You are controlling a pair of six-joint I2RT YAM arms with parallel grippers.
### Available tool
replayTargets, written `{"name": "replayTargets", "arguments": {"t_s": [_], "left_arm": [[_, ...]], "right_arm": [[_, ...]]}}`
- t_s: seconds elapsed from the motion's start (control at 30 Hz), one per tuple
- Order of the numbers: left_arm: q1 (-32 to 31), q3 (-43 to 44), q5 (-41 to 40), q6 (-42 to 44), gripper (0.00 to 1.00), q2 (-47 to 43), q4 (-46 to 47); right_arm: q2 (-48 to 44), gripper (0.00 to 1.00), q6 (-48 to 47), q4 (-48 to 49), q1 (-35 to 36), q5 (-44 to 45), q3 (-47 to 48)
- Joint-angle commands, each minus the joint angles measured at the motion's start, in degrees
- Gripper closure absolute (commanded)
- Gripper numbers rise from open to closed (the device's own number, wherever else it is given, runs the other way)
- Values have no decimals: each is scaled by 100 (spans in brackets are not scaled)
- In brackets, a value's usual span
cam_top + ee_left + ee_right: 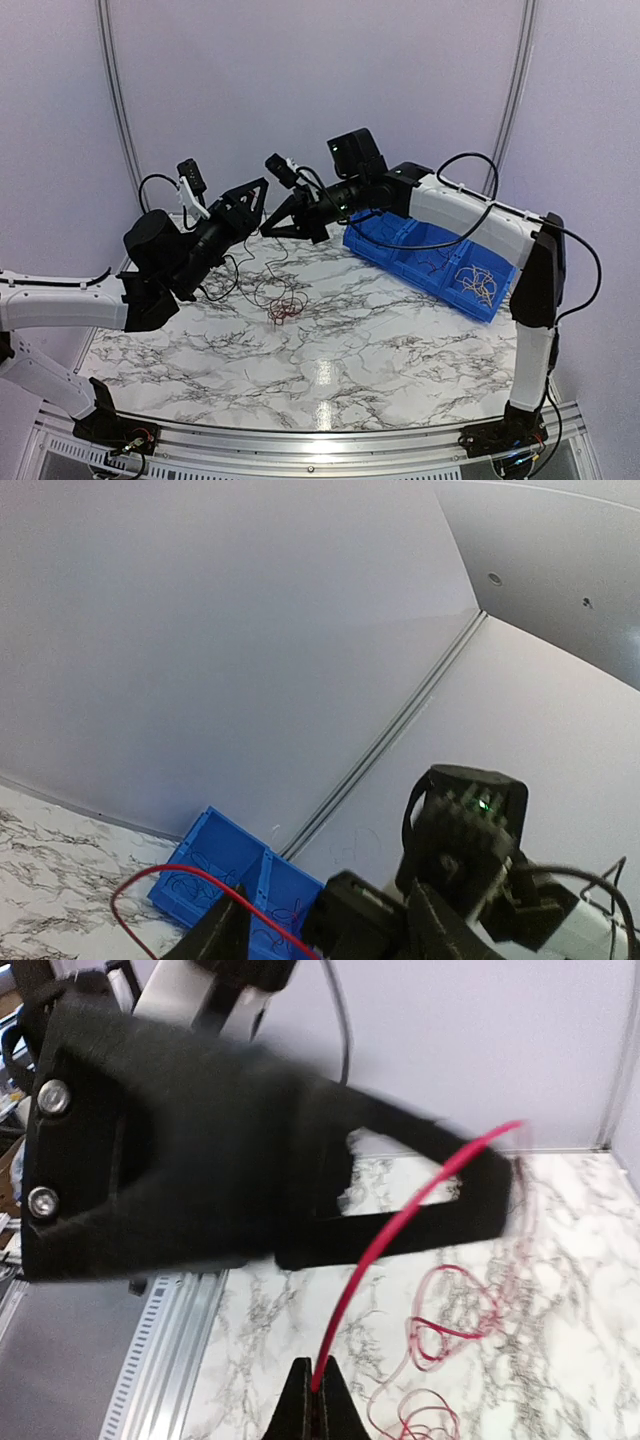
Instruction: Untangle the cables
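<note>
A small tangle of red cable (287, 310) lies on the marble table, with thin strands rising from it toward the grippers. My right gripper (272, 228) is shut on one red strand (400, 1220); in the right wrist view its fingertips (318, 1385) pinch the strand, and the red loops (450, 1325) lie below on the table. My left gripper (258, 190) is close beside the right one, with its jaws wide apart. In the left wrist view (328, 905) the red strand (190, 872) arcs past the left finger (225, 930). Blue and yellow cables do not show in the tangle.
A blue divided bin (400, 235) stands at the back right and holds sorted cables, pale ones (475, 280) in its near compartment. It also shows in the left wrist view (215, 855). The left gripper's black body (230, 1150) fills much of the right wrist view.
</note>
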Motion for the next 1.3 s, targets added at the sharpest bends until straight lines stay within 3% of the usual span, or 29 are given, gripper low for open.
{"name": "replayTargets", "arguments": {"t_s": [0.0,0.17,0.57,1.07,1.27], "left_arm": [[-23,-242,790,249,41,-353,23],[-32,-612,1410,145,37,-678,-116],[-36,-945,1056,126,40,-1084,-467],[-32,-948,685,71,41,-961,-746],[-32,-957,598,47,41,-909,-807]], "right_arm": [[-583,100,-205,-253,-757,428,400],[-867,100,-586,-366,-1352,936,664],[-1145,100,-806,-24,-2795,1579,382],[-1936,100,-632,561,-4384,1272,-1281],[-1996,100,-599,785,-4610,1263,-1772]]}}
